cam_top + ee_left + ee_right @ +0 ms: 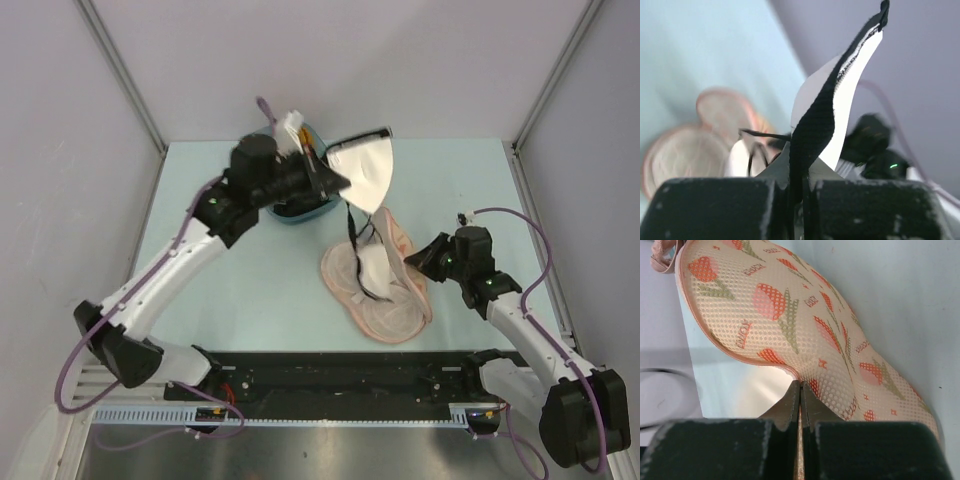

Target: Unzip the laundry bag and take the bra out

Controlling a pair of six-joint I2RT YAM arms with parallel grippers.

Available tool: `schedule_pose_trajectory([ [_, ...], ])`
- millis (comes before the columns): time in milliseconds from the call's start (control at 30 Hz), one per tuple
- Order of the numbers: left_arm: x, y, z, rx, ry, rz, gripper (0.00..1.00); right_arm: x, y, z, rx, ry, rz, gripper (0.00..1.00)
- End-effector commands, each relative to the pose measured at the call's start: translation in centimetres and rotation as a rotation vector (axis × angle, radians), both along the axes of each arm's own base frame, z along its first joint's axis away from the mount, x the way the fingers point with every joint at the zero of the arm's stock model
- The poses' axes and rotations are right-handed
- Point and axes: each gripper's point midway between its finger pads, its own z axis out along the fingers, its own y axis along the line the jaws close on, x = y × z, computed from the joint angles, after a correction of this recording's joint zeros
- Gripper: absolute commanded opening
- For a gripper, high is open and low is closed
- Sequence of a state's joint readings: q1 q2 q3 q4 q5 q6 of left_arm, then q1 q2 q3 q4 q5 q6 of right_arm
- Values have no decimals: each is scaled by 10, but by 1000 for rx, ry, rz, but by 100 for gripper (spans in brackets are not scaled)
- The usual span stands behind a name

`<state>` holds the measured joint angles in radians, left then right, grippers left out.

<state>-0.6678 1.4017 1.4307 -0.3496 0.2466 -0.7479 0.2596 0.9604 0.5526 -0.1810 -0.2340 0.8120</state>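
Observation:
The laundry bag [385, 305], a cream-peach pouch with a pink rim, lies open on the table in the top view; its tulip-patterned lid [790, 315] fills the right wrist view. My right gripper [418, 262] is shut on the lid's rim at the bag's right side. My left gripper [335, 180] is shut on the bra's black-edged band [815, 130] and holds the white-cream bra [365, 172] up in the air behind the bag. One white cup [378, 262] and thin black straps still hang into the open bag.
A teal tub [300, 205] stands at the back of the table under my left wrist. Grey walls with metal posts close in the table at the back and both sides. The arm bases and a black rail run along the near edge.

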Motion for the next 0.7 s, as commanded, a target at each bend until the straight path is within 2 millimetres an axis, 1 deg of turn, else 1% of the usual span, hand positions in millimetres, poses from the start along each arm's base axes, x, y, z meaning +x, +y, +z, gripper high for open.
schedule_pose_trajectory([
  [0, 10, 39, 93, -32, -194, 45, 1, 2, 0, 7, 11, -36, 6, 0],
  [33, 15, 45, 105, -36, -214, 59, 1, 2, 0, 6, 9, -35, 5, 0],
  [67, 27, 56, 128, -48, -259, 95, 0, 1, 1, 7, 12, -38, 7, 0],
  [100, 31, 62, 135, -47, -261, 111, 1, 1, 0, 7, 12, -38, 6, 0],
  [133, 42, 72, 142, -50, -270, 138, 0, 1, 0, 7, 10, -40, 5, 0],
  [167, 39, 75, 170, -87, -319, 125, 0, 1, -1, 8, 11, -39, 3, 0],
  [200, 51, 74, 168, -80, -305, 128, 0, 1, -1, 8, 11, -41, 3, 0],
  [233, 59, 81, 176, -83, -319, 146, 0, 1, -1, 9, 11, -42, 3, 0],
  [267, 56, 87, 206, -107, -387, 153, 0, 0, 0, 8, 13, -39, 4, 0],
  [300, 76, 85, 194, -88, -355, 161, 0, 0, 0, 8, 15, -36, 9, 0],
  [333, 86, 93, 200, -89, -365, 181, 0, -1, 1, 8, 16, -35, 13, 0],
  [367, 89, 98, 214, -109, -395, 184, 0, -1, 1, 6, 14, -31, 12, 0],
  [400, 103, 96, 205, -113, -372, 165, 0, -3, 2, 5, 18, -25, 20, 0],
  [433, 118, 107, 203, -118, -364, 190, 1, -3, 2, 6, 18, -27, 24, 0],
  [500, 135, 114, 196, -134, -345, 208, 0, -4, 3, 3, 17, -22, 30, 0],
  [533, 149, 118, 184, -129, -323, 225, 0, -4, 3, 2, 16, -23, 33, 0],
  [600, 164, 119, 171, -105, -315, 243, 0, -1, 3, -1, 10, -21, 34, 0],
  [667, 183, 119, 150, -78, -291, 265, 0, 0, 4, -3, 9, -20, 37, 0],
])
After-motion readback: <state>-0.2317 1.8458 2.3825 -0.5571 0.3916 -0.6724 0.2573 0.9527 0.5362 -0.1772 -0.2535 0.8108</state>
